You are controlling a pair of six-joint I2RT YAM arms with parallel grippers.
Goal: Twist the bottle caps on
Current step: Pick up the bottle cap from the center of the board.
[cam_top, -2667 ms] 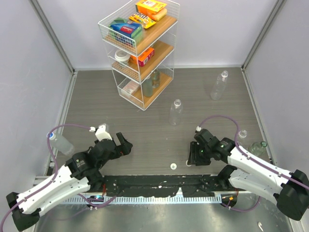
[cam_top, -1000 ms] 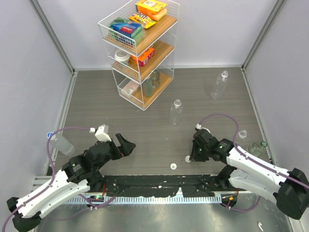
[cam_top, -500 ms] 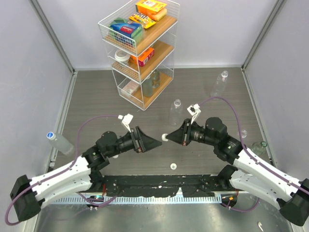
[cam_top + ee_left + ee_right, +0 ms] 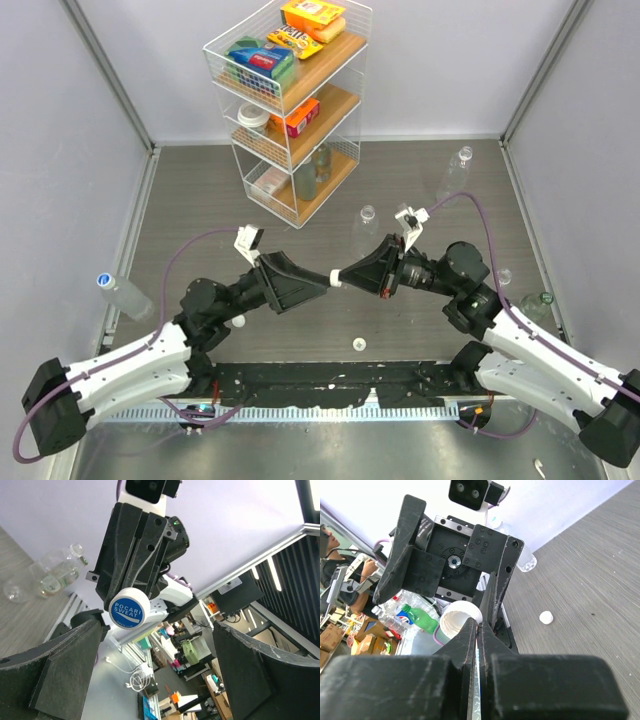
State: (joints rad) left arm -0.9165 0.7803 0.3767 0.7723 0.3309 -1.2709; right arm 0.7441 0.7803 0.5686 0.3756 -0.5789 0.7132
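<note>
A white wire rack (image 4: 290, 100) with three wooden shelves of boxes stands toward 11 o'clock on the counter (image 4: 200, 200). A far bottle (image 4: 452, 178) stands upright at 1 o'clock. A middle bottle (image 4: 364, 228) stands near the centre, partly hidden behind the raised right arm. A blue-capped bottle (image 4: 122, 295) stands upright at the 9 o'clock edge, and a loose cap (image 4: 359, 344) rests on the counter toward 6 o'clock, beneath the two tools.

The counter is dark grey with a wood grain, closed in by pale lilac walls with metal corner posts.

Both arms reach up off the counter and inward, so their tools face each other tip to tip over the centre. The right tool (image 4: 345, 277) is pinched tight on the rim of a white bottle cap (image 4: 336, 279) with a blue printed face, held in the air. The left tool (image 4: 318, 284) is spread wide, its fingers (image 4: 75, 650) either side of that cap, not touching it.
</note>
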